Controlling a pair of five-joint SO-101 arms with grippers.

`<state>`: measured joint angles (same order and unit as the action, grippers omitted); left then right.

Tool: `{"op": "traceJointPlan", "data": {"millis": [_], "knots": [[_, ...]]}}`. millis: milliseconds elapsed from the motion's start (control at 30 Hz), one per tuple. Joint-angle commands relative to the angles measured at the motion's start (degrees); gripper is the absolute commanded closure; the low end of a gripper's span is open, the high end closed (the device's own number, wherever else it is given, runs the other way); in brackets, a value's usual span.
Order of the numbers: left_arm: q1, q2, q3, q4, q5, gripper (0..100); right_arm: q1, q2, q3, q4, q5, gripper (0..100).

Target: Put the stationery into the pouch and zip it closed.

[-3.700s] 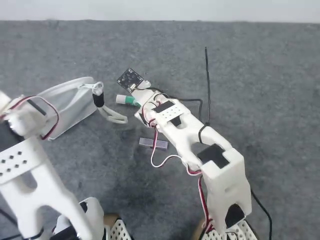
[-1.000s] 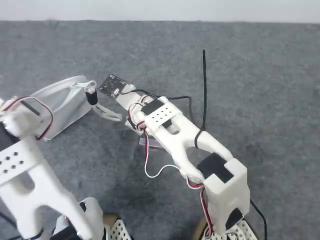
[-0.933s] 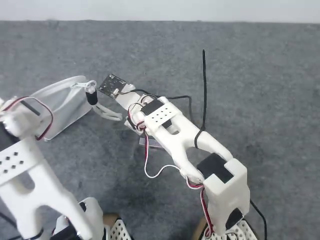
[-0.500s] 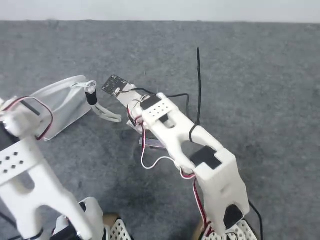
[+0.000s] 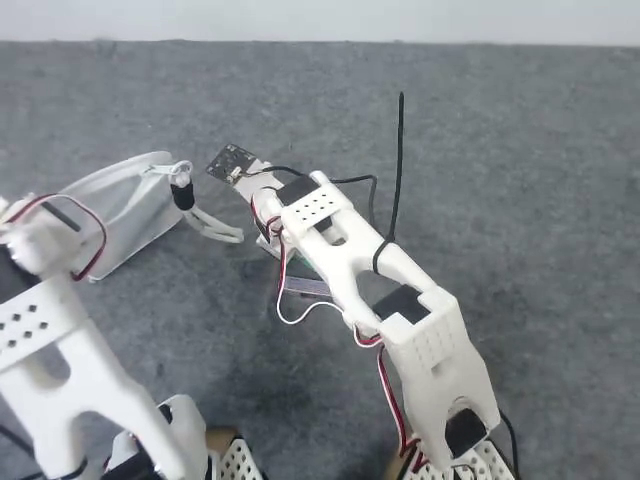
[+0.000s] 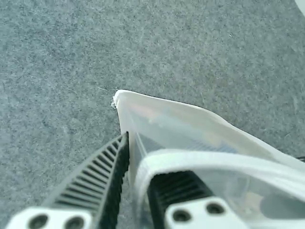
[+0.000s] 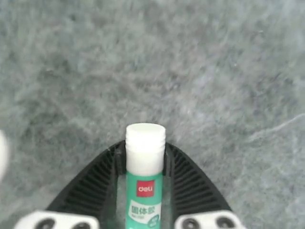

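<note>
- While the right gripper (image 7: 145, 151) pinches a green glue stick (image 7: 145, 200) between its ridged fingers, the stick's white cap pokes out past the fingertips, above the grey, carpet-like table (image 5: 520, 150).
- A clear pouch (image 5: 118, 205) lies toward the left of the table, its mouth facing the right arm (image 5: 335, 240) and near that arm's wrist.
- The left gripper (image 6: 139, 158) is clamped on the pouch's edge, one finger outside the clear wall and the other inside, propping the mouth up.
- The step in hand looks like carrying the glue stick into the pouch. It would go best cap first and low, in line with the opening, with the stick let go only once most of it is past the rim.
- A white strap loop (image 5: 215, 228) with a dark tab (image 5: 183, 195) lies between the arm and the pouch mouth, and could snag the stick.
- A small flat purple-grey block (image 5: 305, 288) lies on the table under the right arm, not yet packed.
- A thin black cable (image 5: 398, 160) stands up beside that arm.
</note>
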<state>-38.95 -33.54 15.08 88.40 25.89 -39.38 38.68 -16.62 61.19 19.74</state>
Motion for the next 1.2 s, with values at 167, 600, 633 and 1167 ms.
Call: {"op": "traceJointPlan", "data": {"millis": [167, 600, 633, 1167], "knots": [[-0.44, 0.09, -0.57, -1.93, 0.53, 99, 0.66, -5.23, -0.97, 6.64, -2.29, 99.3], [-0.18, -0.18, -0.66, -2.11, 0.88, 99, 1.01, -19.12, -0.97, 16.13, -10.29, 99.3], [-0.18, -0.18, -0.66, -2.11, 0.88, 99, 1.10, -20.44, -0.97, 16.75, -10.29, 99.3], [8.53, -0.26, -0.48, -1.05, 0.88, 99, 3.47, -38.81, 1.93, 18.07, -21.01, 99.3]]}}
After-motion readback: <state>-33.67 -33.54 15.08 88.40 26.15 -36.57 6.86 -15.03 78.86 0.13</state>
